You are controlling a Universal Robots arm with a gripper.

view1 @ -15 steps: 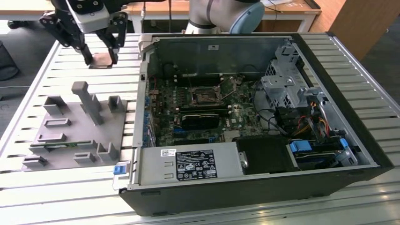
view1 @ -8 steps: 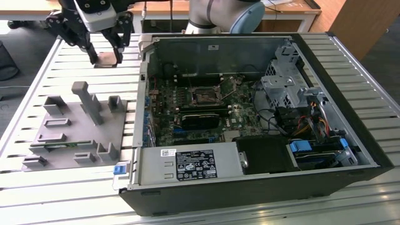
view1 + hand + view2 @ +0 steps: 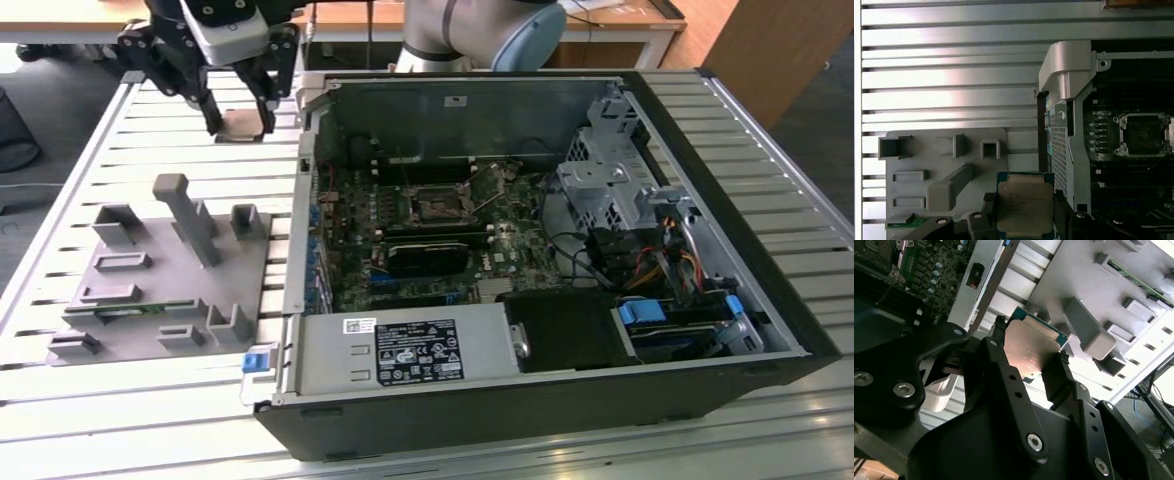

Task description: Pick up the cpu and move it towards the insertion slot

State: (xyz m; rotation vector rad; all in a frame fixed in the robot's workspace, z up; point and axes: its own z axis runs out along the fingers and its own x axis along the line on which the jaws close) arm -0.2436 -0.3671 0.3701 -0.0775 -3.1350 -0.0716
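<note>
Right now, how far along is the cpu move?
Done: the cpu is off the fixture, clamped in the gripper. In hand: it hangs above the table, just outside the case. Left: it has not yet crossed the case wall to the slot, which sits empty.

light bright | glare — slatted table whitened | shadow — computer case interior dim

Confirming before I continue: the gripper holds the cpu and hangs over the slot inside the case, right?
No. The gripper holds the cpu, but it hangs outside the case, over the table near the fixture, not over the slot. The exterior view shows this.
</note>
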